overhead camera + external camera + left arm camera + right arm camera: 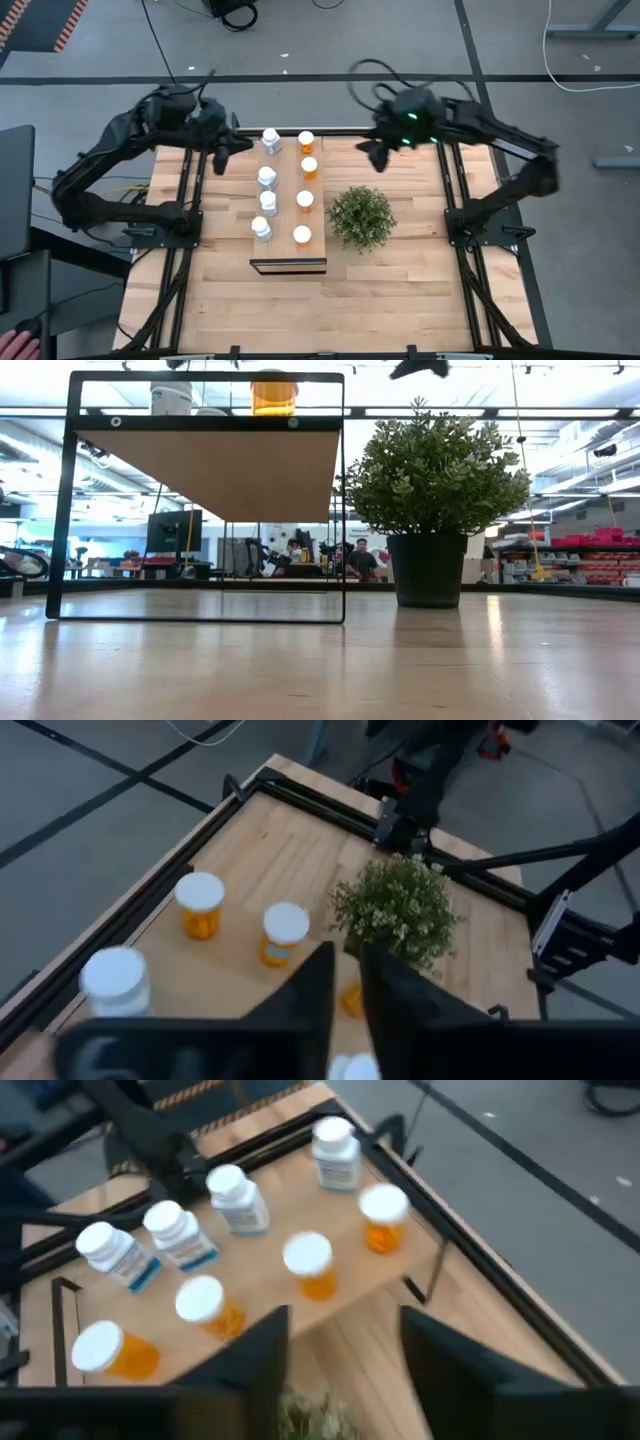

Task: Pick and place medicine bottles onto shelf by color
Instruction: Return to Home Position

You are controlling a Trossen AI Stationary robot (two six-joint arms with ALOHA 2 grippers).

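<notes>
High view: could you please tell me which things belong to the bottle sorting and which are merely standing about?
Job: four orange bottles, four white bottles, shelf, left gripper, right gripper, both at the table's far end.
Standing about: plant, table.

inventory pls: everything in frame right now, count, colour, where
white bottles: 4, white bodies and caps, in a row along the shelf's left side
orange bottles: 4, orange with white caps, in a row along the shelf's right side
shelf: 1, light wood with a dark frame, mid-table
plant: 1, green in a dark pot, on the table right of the shelf
table: 1, slatted light wood
people: at least 2, far behind the table in the low view, and a hand at the high view's lower left edge
left gripper: 1, dark, raised left of the shelf's far end
right gripper: 1, dark, open, raised right of the shelf's far end
</notes>
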